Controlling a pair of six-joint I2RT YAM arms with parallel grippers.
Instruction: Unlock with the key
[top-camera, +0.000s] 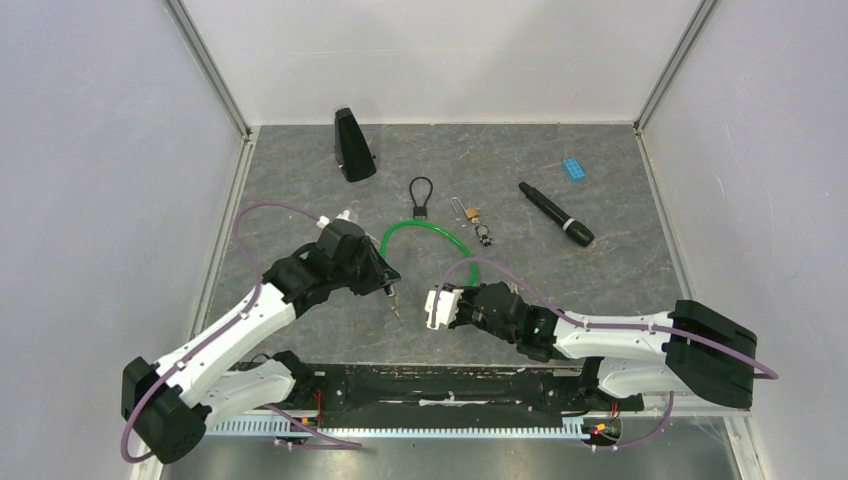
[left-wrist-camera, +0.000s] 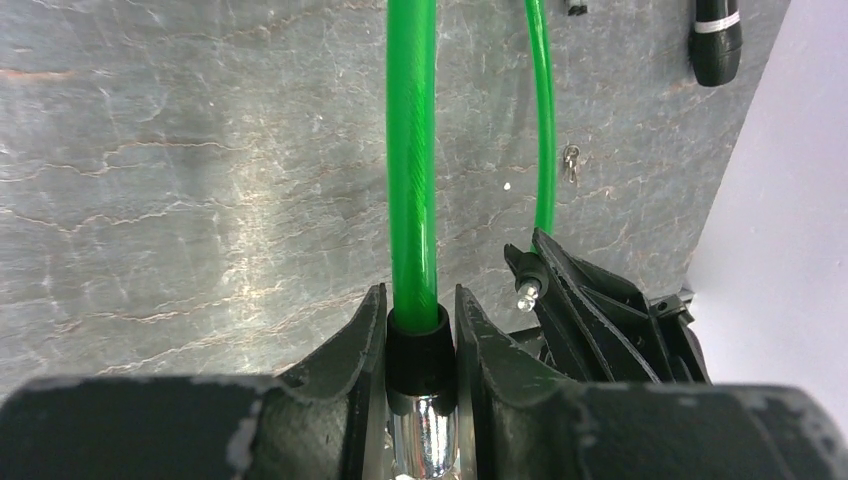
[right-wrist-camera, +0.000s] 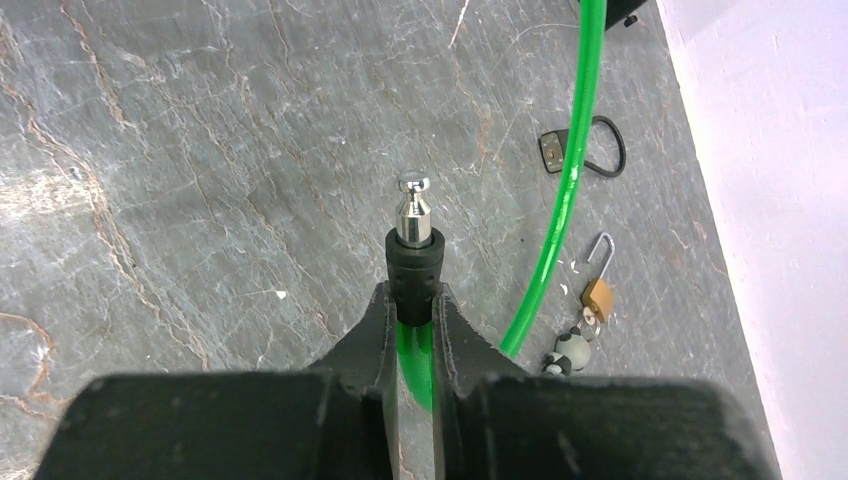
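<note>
A green cable (top-camera: 425, 232) is held in a loop above the grey table. My left gripper (top-camera: 388, 283) is shut on one end of it, fingers clamped on the black collar (left-wrist-camera: 420, 335) above a chrome tip. My right gripper (top-camera: 440, 300) is shut on the other end (right-wrist-camera: 412, 262), whose chrome pin (right-wrist-camera: 412, 205) sticks out past the fingertips. Both ends are held close together, a small gap apart. A small brass padlock (top-camera: 468, 213) with its shackle swung open lies beyond the cable, also in the right wrist view (right-wrist-camera: 598, 297). Next to it lies a panda keychain (right-wrist-camera: 570, 352).
A black loop lock (top-camera: 421, 197) lies left of the padlock. A black microphone (top-camera: 556, 214) and a blue brick (top-camera: 574, 169) lie at the back right. A black wedge-shaped stand (top-camera: 352, 147) is at the back left. White walls enclose the table.
</note>
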